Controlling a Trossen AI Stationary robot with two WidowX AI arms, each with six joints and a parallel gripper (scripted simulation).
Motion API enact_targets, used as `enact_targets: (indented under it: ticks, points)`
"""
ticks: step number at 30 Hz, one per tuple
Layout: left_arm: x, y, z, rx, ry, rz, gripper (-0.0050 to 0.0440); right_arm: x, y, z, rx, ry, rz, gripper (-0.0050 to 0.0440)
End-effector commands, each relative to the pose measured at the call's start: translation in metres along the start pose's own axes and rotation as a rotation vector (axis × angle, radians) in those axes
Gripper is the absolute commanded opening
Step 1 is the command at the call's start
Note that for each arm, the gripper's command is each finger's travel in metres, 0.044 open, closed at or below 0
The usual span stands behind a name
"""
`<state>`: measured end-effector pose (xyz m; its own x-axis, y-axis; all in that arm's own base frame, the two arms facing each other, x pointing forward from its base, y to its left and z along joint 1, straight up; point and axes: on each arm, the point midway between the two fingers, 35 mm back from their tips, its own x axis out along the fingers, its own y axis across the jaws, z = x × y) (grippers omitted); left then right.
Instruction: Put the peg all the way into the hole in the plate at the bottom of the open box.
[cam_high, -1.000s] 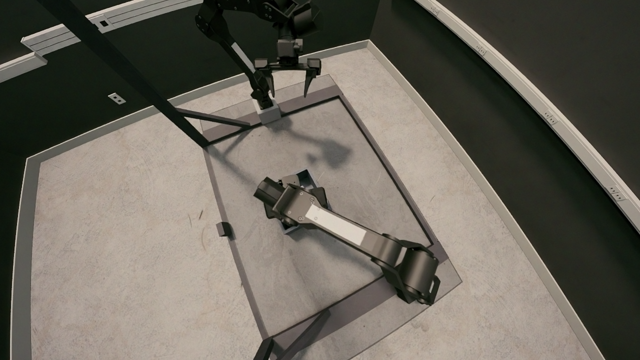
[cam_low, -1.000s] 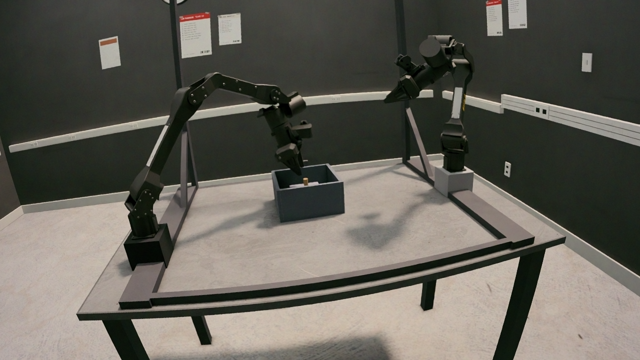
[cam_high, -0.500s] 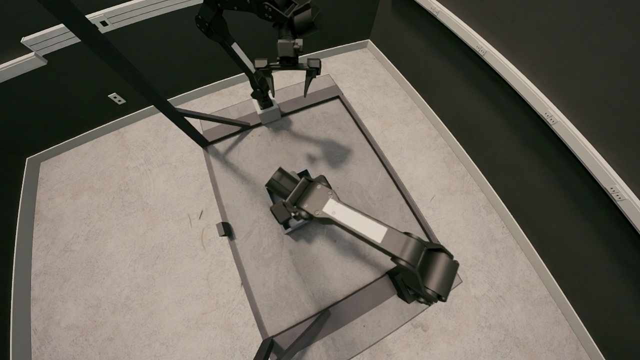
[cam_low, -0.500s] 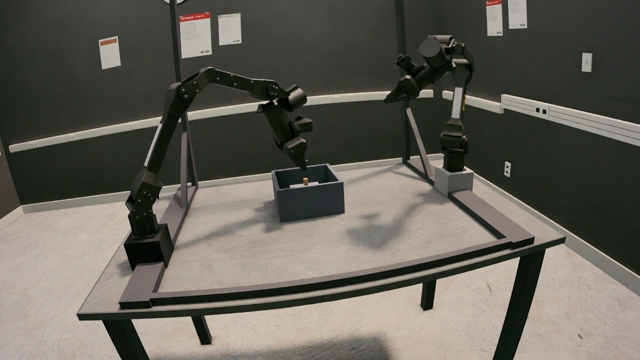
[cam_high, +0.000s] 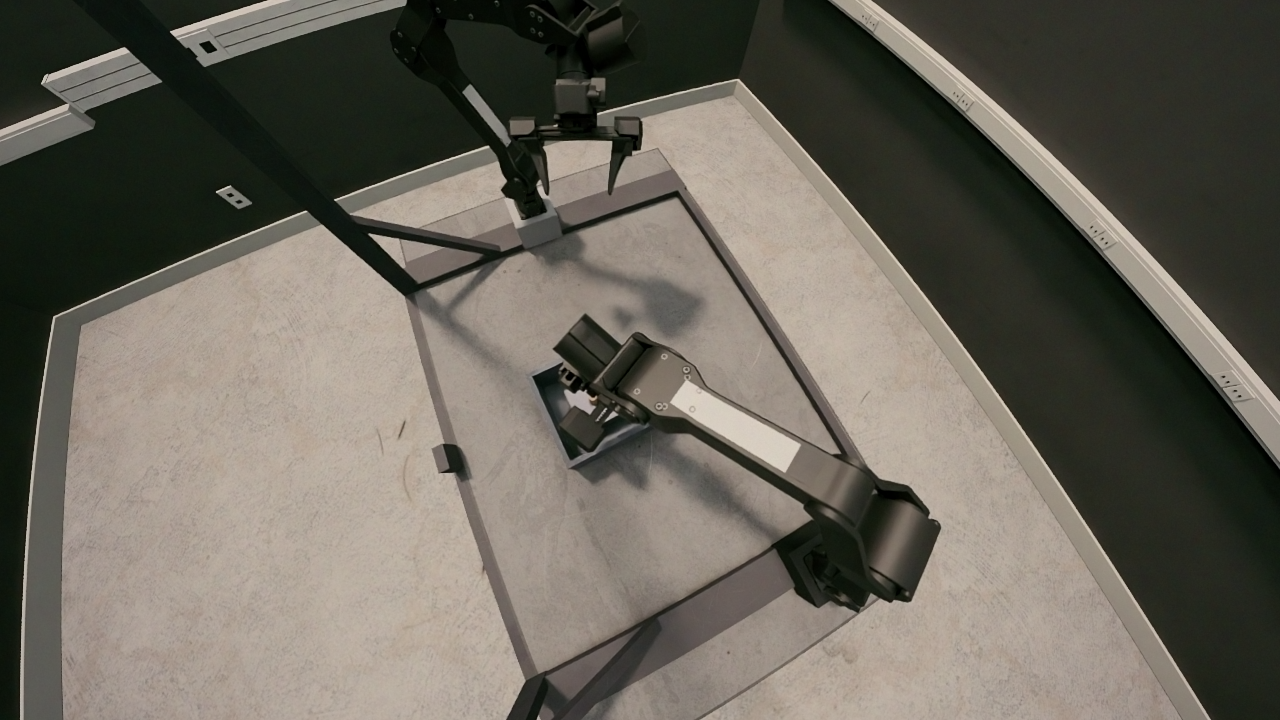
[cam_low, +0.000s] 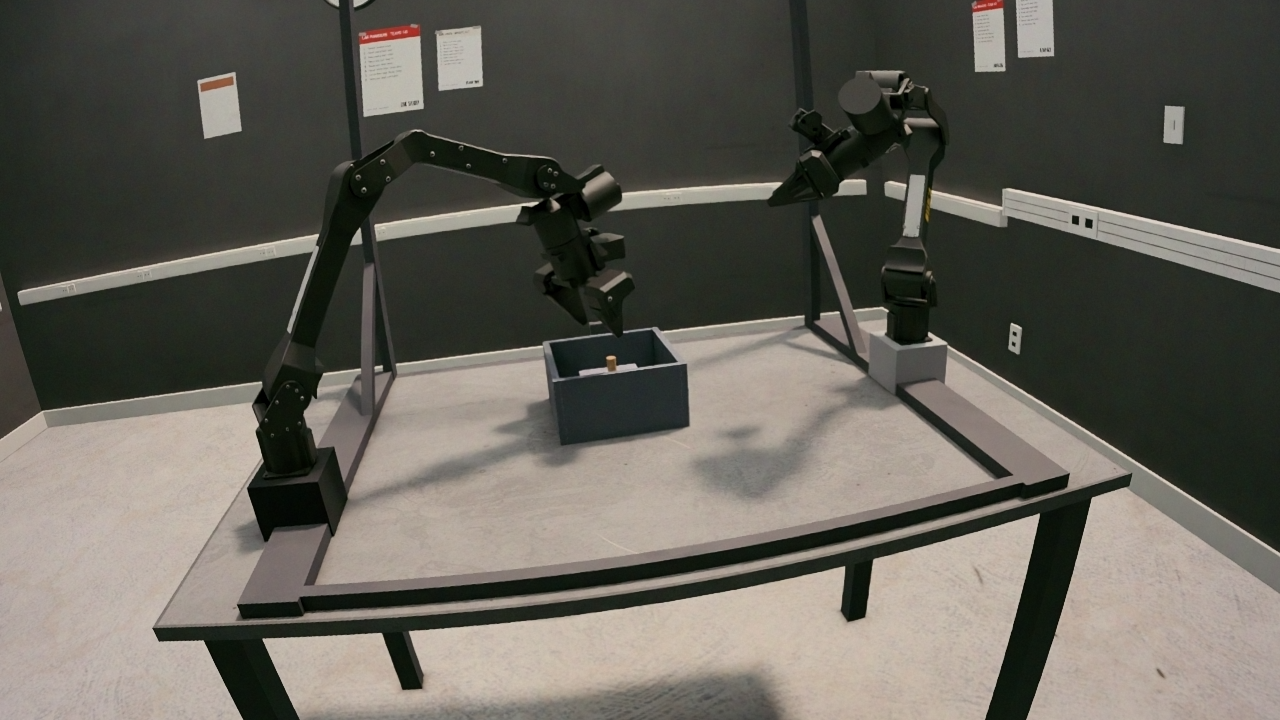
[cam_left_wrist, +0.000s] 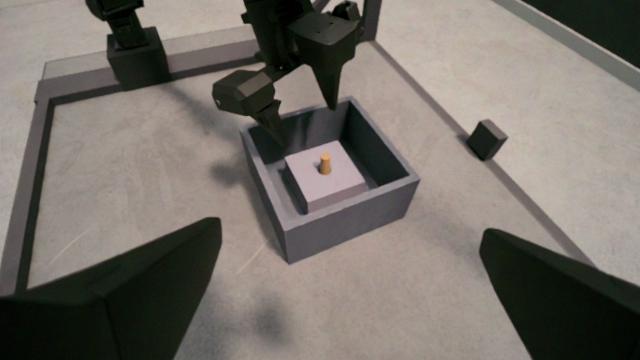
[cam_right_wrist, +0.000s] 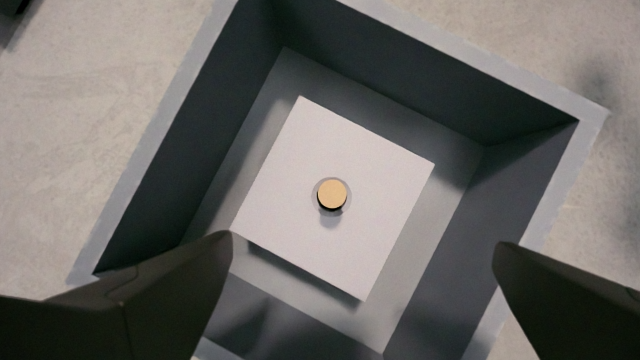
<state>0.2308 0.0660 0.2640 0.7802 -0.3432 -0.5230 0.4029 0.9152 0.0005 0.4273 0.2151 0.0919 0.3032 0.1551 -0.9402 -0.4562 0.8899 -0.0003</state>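
The peg (cam_low: 611, 363) (cam_left_wrist: 325, 164) (cam_right_wrist: 332, 194) stands in the hole of the plate (cam_high: 577, 399) (cam_low: 590, 370) (cam_left_wrist: 312, 182) (cam_right_wrist: 280, 200) inside the box (cam_high: 552, 425) (cam_low: 617, 402) (cam_left_wrist: 350, 220) (cam_right_wrist: 140, 165), its top sticking out. The right fingers (cam_high: 583, 428) (cam_low: 615, 313) are spread over the box, holding nothing, and the left fingers (cam_high: 615, 165) (cam_low: 792, 192) are spread well away from it. It looks like pushing-in time, so if the peg can go deeper, the right fingers should shut and press straight down on it.
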Motion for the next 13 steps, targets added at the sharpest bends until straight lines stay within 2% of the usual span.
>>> enact_targets:
  ticks: [1,13]
  points:
    - [-0.0023,0.0001,0.0035,0.011,-0.006,0.007,0.044,-0.0111,0.0012,0.007,-0.016,-0.033,0.008,0.044]
    - [-0.0023,0.0001,0.0035,0.011,-0.006,0.007,0.044,-0.0112,0.0006,0.0071,-0.012,-0.033,0.004,0.044]
